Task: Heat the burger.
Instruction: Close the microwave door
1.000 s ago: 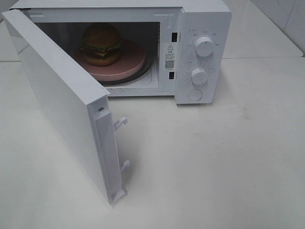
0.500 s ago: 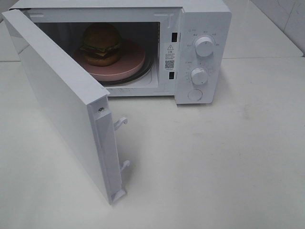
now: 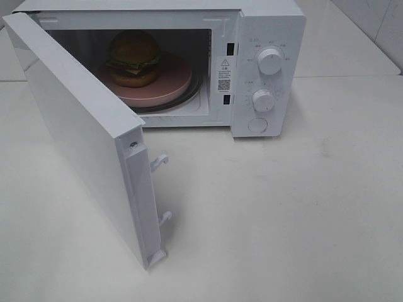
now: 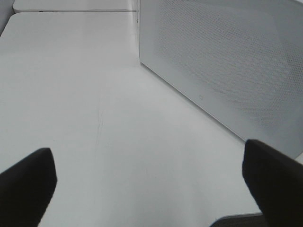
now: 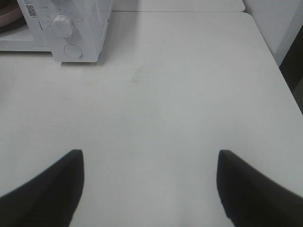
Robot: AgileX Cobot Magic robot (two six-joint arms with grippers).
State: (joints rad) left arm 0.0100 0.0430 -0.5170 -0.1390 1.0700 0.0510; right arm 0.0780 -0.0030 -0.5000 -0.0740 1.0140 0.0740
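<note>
Golden-brown burger [image 3: 133, 58] on the left part of pink plate [image 3: 169, 85] inside white microwave [image 3: 271, 25], door [image 3: 75, 126] standing wide open, left fingers [image 4: 26, 184] and right fingers [image 5: 47, 187] both spread apart, gripping nothing, over white tabletop [image 3: 283, 207]

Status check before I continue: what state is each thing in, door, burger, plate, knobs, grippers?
microwave door: open wide.
burger: upright on the pink plate, inside the microwave.
pink plate: inside the microwave.
upper knob, lower knob: settings too small to read.
left gripper: open, empty.
right gripper: open, empty.
</note>
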